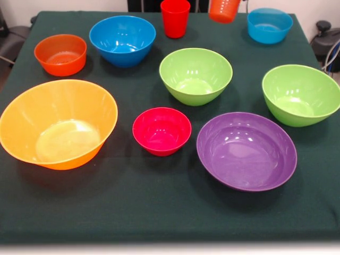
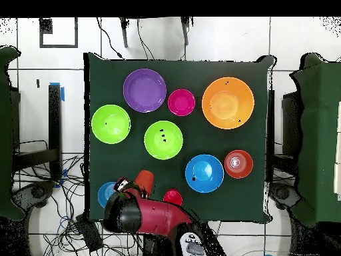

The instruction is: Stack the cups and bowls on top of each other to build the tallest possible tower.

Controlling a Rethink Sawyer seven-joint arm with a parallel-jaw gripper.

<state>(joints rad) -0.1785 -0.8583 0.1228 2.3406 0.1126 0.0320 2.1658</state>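
Note:
The orange cup [image 1: 224, 10] hangs clear of the table at the far edge, held at the end of my arm; the overhead view shows it [image 2: 144, 180] beside my gripper [image 2: 132, 186], which is shut on it. The red cup [image 1: 175, 17] stands upright next to it. The big orange bowl [image 1: 58, 123], small crimson bowl [image 1: 161, 130], purple bowl [image 1: 246, 150], two lime green bowls [image 1: 195, 75] [image 1: 300, 94], two blue bowls [image 1: 122, 40] [image 1: 269, 25] and small orange bowl [image 1: 60, 54] each sit alone, open side up. No tower stands.
A dark green cloth [image 1: 159, 212] covers the table. My red and black arm [image 2: 150, 215] reaches in over the table's edge and partly hides the smaller blue bowl [image 2: 105, 193] in the overhead view. Chairs and cables lie around the table.

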